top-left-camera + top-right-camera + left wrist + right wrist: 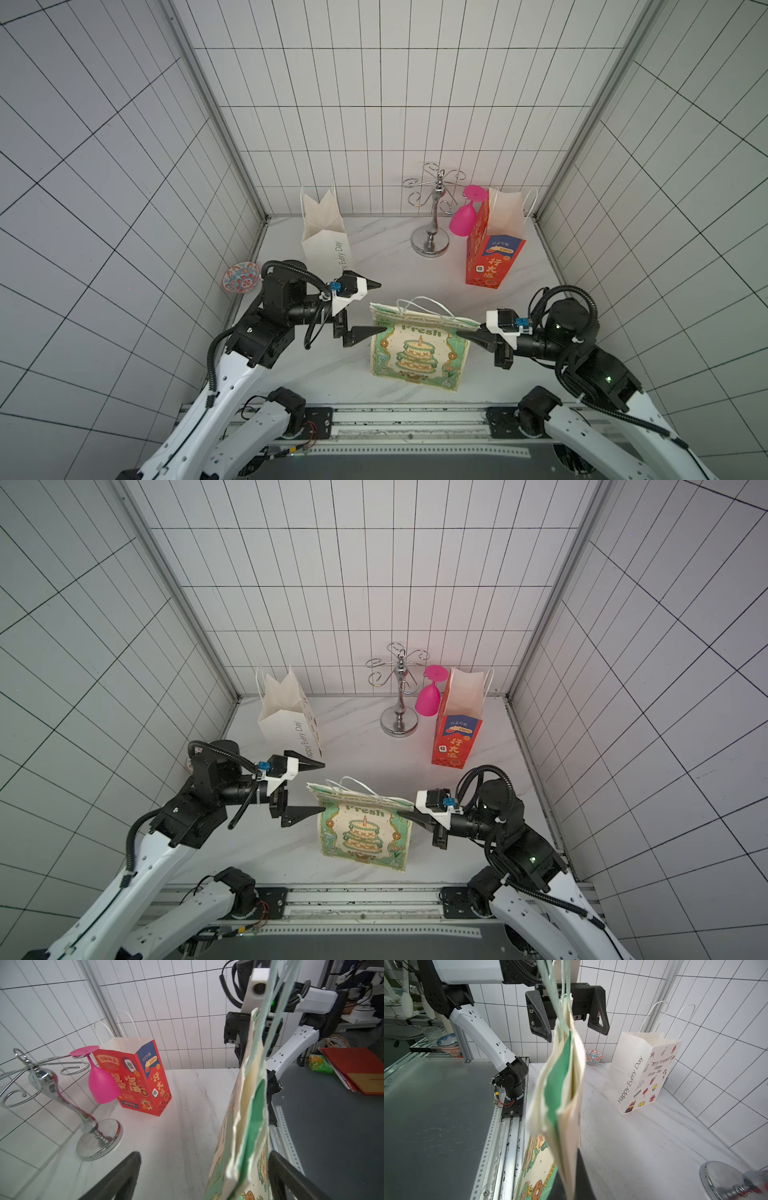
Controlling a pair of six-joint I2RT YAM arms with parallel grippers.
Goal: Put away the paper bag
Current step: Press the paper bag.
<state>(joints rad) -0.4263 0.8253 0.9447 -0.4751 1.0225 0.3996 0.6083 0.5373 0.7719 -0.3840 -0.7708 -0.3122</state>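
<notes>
Paper bag: the green cake-print paper bag (419, 353) is folded flat and up on edge at the front middle of the table (332, 374), printed face tipped toward the cameras in both top views.
Right tool: the right tool (463, 334) is clamped tight on the bag's upper right edge. The right wrist view has the folded paper running straight up from the pinch.
Left tool: the left tool (383, 307) is spread wide at the bag's left edge. In the left wrist view the paper stands between the two fingers (124, 1174), gripped by neither.
Bag's bottom: resting on the table or hanging just clear, I cannot tell.
Back left: white bag (326, 241), standing open.
Back right: red bag (492, 257), upright, with a pink goblet (463, 220) hung upside down on the chrome rack (432, 232) just beside it.
Left wall: patterned bowl (241, 277), well apart from the bags.
</notes>
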